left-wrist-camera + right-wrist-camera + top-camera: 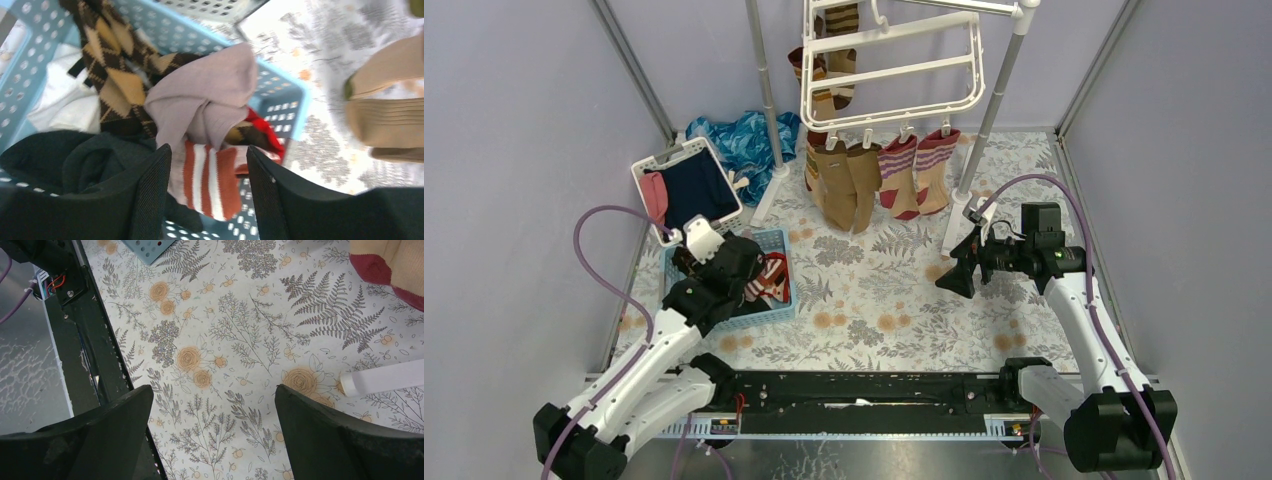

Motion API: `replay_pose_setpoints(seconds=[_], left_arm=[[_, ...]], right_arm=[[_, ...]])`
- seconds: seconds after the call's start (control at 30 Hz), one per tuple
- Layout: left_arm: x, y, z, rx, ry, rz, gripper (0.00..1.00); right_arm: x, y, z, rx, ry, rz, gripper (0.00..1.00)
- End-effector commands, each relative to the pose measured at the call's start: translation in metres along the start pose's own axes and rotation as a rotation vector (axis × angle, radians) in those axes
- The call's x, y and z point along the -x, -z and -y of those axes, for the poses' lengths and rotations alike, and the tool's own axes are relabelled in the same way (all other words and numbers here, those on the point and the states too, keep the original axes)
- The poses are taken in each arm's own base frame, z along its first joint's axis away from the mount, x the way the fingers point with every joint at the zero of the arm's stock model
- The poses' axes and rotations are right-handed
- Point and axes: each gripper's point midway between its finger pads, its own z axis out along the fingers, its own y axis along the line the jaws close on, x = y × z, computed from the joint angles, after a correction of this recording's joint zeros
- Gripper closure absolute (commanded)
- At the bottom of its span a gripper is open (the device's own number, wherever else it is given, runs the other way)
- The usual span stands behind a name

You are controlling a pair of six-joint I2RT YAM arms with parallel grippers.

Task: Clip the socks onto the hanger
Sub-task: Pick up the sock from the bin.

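Heaped in basket at left edge of table: socks, soft, light, floppy. Left gripper apart astride striped cuff; best pinched there. Right gripper apart, empty.

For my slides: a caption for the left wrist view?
Open left gripper poised around a striped sock in the blue basket.

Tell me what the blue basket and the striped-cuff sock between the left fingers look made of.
The blue basket looks like rigid moulded plastic, smooth and slightly glossy, with rows of regular holes. The striped-cuff sock looks like soft matte knit, fibre unclear; its ribbed red-and-white cuff and limp folds show it.
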Motion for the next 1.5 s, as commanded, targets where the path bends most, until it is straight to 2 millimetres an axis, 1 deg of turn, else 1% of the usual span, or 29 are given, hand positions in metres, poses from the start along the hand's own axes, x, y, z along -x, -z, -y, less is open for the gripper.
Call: replay_pose_setpoints(seconds=[0.0, 0.03, 0.1, 0.17, 0.2, 0.27, 0.37, 0.43, 0.5, 0.57, 0.7, 0.8, 0.93, 1.0, 1.1, 1.2, 1.23, 1.27, 1.33, 1.37, 1.47], left_arm=[[0.027, 0.022, 0.043, -0.198, -0.049, 0.003, 0.39], [0.027, 0.029, 0.059, -0.302, -0.106, -0.005, 0.38], [0.024, 0.050, 0.089, -0.537, -0.212, -0.013, 0.36], [0.028, 0.065, 0.103, -0.666, -0.291, 0.024, 0.35], [0.031, 0.069, 0.107, -0.692, -0.310, 0.039, 0.35], [0.032, 0.069, 0.113, -0.700, -0.362, 0.028, 0.34], [0.016, 0.055, 0.117, -0.652, -0.510, -0.078, 0.36], [0.002, 0.041, 0.114, -0.603, -0.641, -0.165, 0.39], [-0.012, 0.032, 0.104, -0.558, -0.815, -0.269, 0.50], [-0.022, 0.022, 0.092, -0.504, -0.957, -0.359, 0.51], [-0.025, 0.012, 0.074, -0.454, -1.150, -0.406, 0.50], [-0.030, 0.002, 0.064, -0.433, -1.231, -0.410, 0.49], [-0.039, -0.016, 0.055, -0.374, -1.294, -0.431, 0.48], [-0.040, -0.023, 0.057, -0.355, -1.308, -0.426, 0.47], [-0.039, -0.027, 0.062, -0.361, -1.319, -0.413, 0.47], [-0.040, -0.032, 0.060, -0.340, -1.332, -0.415, 0.48], [-0.041, -0.033, 0.059, -0.333, -1.337, -0.419, 0.51], [-0.041, -0.034, 0.057, -0.325, -1.337, -0.421, 0.58], [-0.041, -0.034, 0.054, -0.310, -1.335, -0.426, 0.67], [-0.040, -0.033, 0.053, -0.306, -1.331, -0.421, 0.74], [-0.032, -0.030, 0.053, -0.289, -1.304, -0.389, 0.87]], right_arm=[[0.013, 0.001, -0.006, 0.025, 0.039, 0.023, 0.00], [0.013, 0.002, -0.005, 0.022, 0.041, 0.023, 0.00], [0.014, 0.002, -0.005, 0.019, 0.044, 0.023, 0.00], [0.013, 0.002, -0.005, 0.018, 0.045, 0.023, 0.00], [0.013, 0.002, -0.005, 0.018, 0.045, 0.022, 0.00], [0.014, 0.002, -0.005, 0.018, 0.048, 0.023, 0.00], [0.014, 0.002, -0.005, 0.019, 0.048, 0.025, 0.00], [0.014, 0.002, -0.006, 0.018, 0.050, 0.026, 0.00], [0.015, 0.002, -0.006, 0.017, 0.053, 0.027, 0.00], [0.015, 0.003, -0.007, 0.018, 0.056, 0.028, 0.00], [0.016, 0.003, -0.008, 0.019, 0.060, 0.028, 0.00], [0.016, 0.002, -0.008, 0.020, 0.063, 0.025, 0.00], [0.015, 0.002, -0.008, 0.019, 0.064, 0.025, 0.00], [0.015, 0.002, -0.008, 0.019, 0.066, 0.026, 0.00], [0.015, 0.002, -0.008, 0.018, 0.066, 0.026, 0.00], [0.016, 0.002, -0.008, 0.016, 0.067, 0.027, 0.00], [0.015, 0.002, -0.008, 0.016, 0.067, 0.027, 0.00], [0.015, 0.002, -0.008, 0.016, 0.068, 0.027, 0.00], [0.016, 0.002, -0.009, 0.017, 0.070, 0.027, 0.00], [0.016, 0.002, -0.009, 0.017, 0.069, 0.027, 0.00], [0.016, 0.002, -0.009, 0.016, 0.073, 0.029, 0.00]])
